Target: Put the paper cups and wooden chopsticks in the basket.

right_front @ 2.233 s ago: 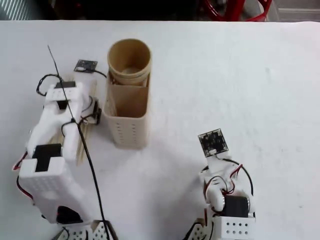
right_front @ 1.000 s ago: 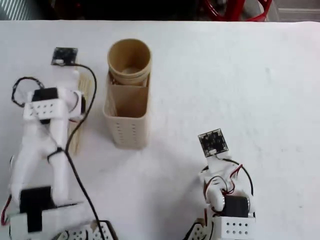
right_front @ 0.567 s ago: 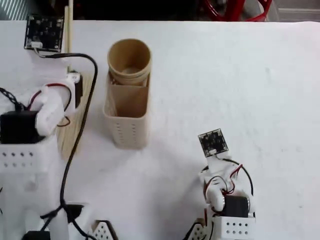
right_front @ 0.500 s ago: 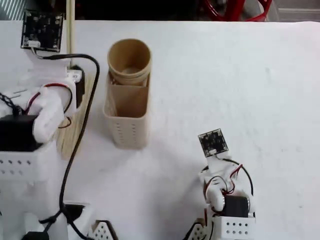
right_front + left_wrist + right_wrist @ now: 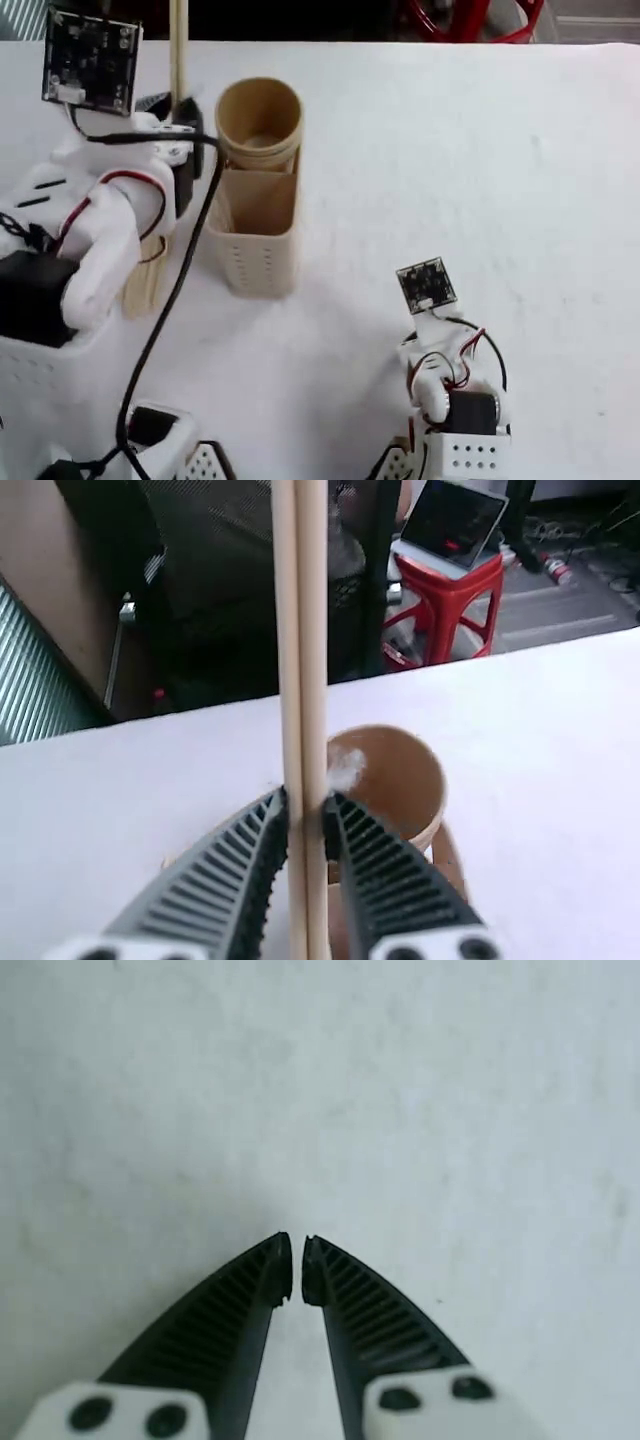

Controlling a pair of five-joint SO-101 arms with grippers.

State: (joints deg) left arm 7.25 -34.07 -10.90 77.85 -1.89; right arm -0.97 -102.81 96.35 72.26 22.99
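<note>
So, start with the high view. Your left fingers (image 5: 187,150) are pinched shut on a pair of chopsticks (image 5: 178,50) and hold them straight up, just beside the basket (image 5: 252,250). I think they stand up like that so they can go down end first into the tall, thin basket. The paper cups (image 5: 258,125) sit stacked in the far end of the basket, so the near end is the free spot for the sticks. A pile of spare sticks (image 5: 142,285) lies flat on the bench (image 5: 450,150), beside the basket and partly under the left arm (image 5: 90,250). They need a ride too. The right arm (image 5: 450,395) is folded up at the near edge, well apart from the basket, likely so it is not in your way.

Next, the left wrist view. The two sticks run side by side between the fingers, gripped low down. The top cup is just behind them, so you are close to the basket.

Last, the right wrist view. The right fingers (image 5: 262,1280) are almost closed, with a tiny gap, and hold nothing. Bare bench lies under them.
</note>
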